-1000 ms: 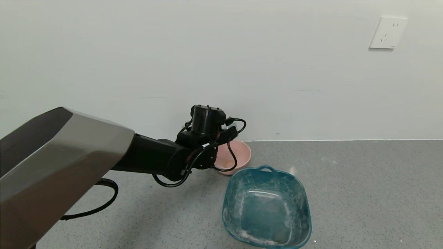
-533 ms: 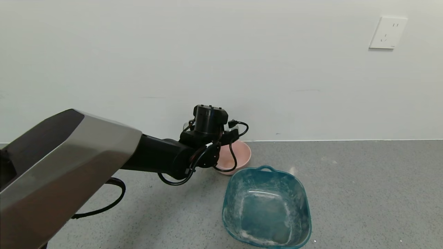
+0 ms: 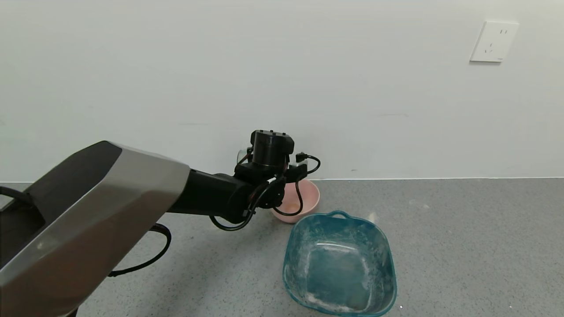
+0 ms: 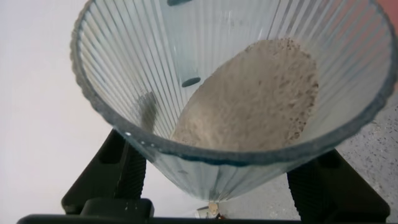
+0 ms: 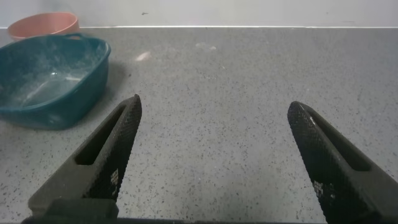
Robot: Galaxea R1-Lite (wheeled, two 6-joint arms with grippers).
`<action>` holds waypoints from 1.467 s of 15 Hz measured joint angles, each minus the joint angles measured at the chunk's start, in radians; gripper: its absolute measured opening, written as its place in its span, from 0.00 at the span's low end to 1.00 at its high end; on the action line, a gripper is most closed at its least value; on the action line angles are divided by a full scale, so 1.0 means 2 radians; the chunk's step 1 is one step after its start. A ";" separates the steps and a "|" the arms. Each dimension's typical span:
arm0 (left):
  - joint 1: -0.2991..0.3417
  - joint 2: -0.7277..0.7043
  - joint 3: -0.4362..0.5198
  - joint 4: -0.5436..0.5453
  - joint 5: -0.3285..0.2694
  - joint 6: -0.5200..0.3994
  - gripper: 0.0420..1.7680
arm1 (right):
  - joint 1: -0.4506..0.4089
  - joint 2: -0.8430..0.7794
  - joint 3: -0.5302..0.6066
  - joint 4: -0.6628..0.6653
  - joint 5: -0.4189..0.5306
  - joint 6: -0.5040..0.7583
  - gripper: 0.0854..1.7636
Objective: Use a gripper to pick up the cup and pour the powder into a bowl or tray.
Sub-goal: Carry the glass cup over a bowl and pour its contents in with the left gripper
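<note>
- Head view: one pink bowl (image 3: 294, 200) stood on the grey bench (image 3: 462, 237) at the far edge by the wall, and one teal tub (image 3: 339, 264) with white residue sat just nearer and to its right. One wall socket (image 3: 493, 42) showed high on the right. The left arm reached across from the left, its left claw (image 3: 282, 169) just left of and above the pink bowl. A sliver of one clear cup (image 3: 242, 155) showed behind the black wrist; from here the claw's fingers could not be made out.
- Left wrist view: the left claw's two black fingers (image 4: 127, 171) pressed on either side of the single ribbed cup (image 4: 155, 74), clamped on its lower body. The cup was tilted, and the grey-white powder (image 4: 255, 99) lay heaped against its bottom and lower wall, well short of the rim.
- Right wrist view: the right claw (image 5: 217, 158) stood wide apart, holding and touching nothing, well above the bare bench. The teal tub (image 5: 46, 81) sat far off to one side, with the pink bowl (image 5: 43, 25) beyond it near the wall.
</note>
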 joint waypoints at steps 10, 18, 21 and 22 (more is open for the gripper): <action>-0.003 0.010 -0.009 0.000 0.023 0.051 0.72 | 0.000 0.000 0.000 0.000 0.000 0.000 0.97; -0.013 0.020 -0.024 0.001 0.037 0.086 0.72 | 0.000 0.000 0.000 0.000 0.000 0.000 0.97; -0.015 0.024 -0.027 0.000 0.039 0.101 0.72 | 0.000 0.000 0.000 0.000 0.000 0.000 0.97; -0.015 0.025 -0.028 0.000 0.041 0.109 0.72 | 0.000 0.000 0.000 0.000 0.000 0.000 0.97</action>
